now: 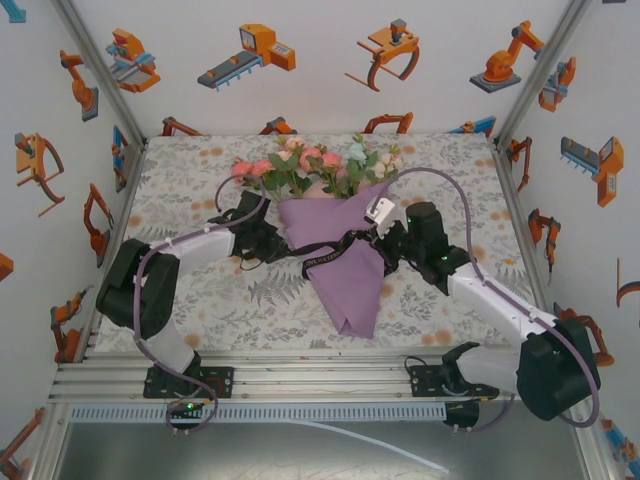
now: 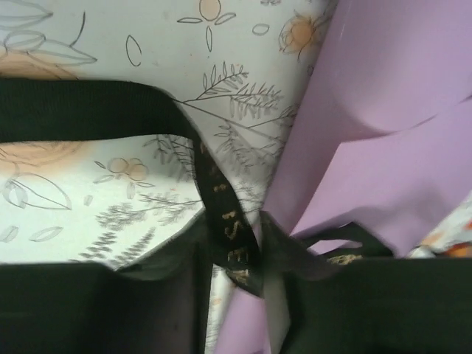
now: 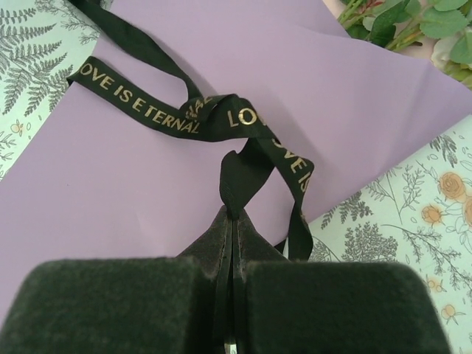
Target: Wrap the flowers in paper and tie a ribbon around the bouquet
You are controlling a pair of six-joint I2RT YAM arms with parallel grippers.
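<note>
The right end effector is pinched tight on the black ribbon. The left end effector has ribbon in its gap; I cannot tell if it grips. The bouquet lies on the table, tip toward the near edge, flowers at the far end.

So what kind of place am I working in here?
Most likely a robot test booth, not a flower shop: aluminium frame rails, white walls printed with cartoon robot arms, and a floral-print cloth as the work surface.
</note>
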